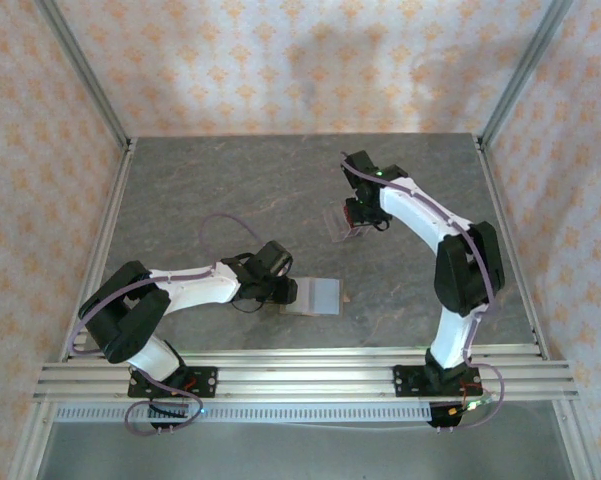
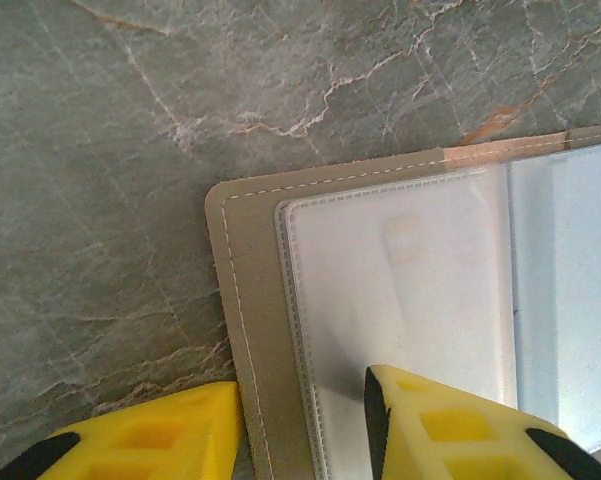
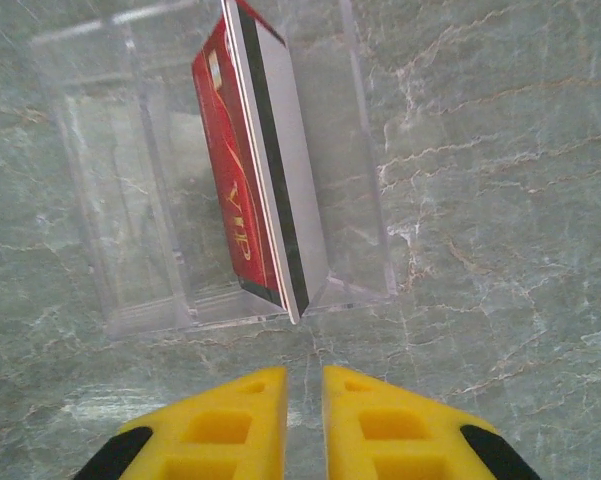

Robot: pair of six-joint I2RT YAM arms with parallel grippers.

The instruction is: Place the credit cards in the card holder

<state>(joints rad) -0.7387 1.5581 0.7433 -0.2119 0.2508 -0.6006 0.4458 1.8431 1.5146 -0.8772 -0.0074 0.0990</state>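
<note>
The card holder [image 2: 248, 300] lies open on the table, olive-brown outside with pale clear sleeves inside [image 1: 318, 296]. My left gripper [image 2: 305, 400] is open and straddles its left edge, with one yellow finger over the bare table and the other over a sleeve. Two credit cards stand on edge in a clear slotted rack [image 3: 120, 200]: a red one [image 3: 230, 190] and one showing its grey back with a black stripe [image 3: 285, 170]. My right gripper [image 3: 305, 385] hovers just in front of the rack, in line with the cards. Its jaws are a narrow slit apart with nothing between them.
The rack [image 1: 342, 222] stands at the middle right of the grey marble table [image 1: 230, 190], under the right wrist [image 1: 365, 212]. Metal frame posts and patterned walls close in the table on three sides. A rail runs along the near edge.
</note>
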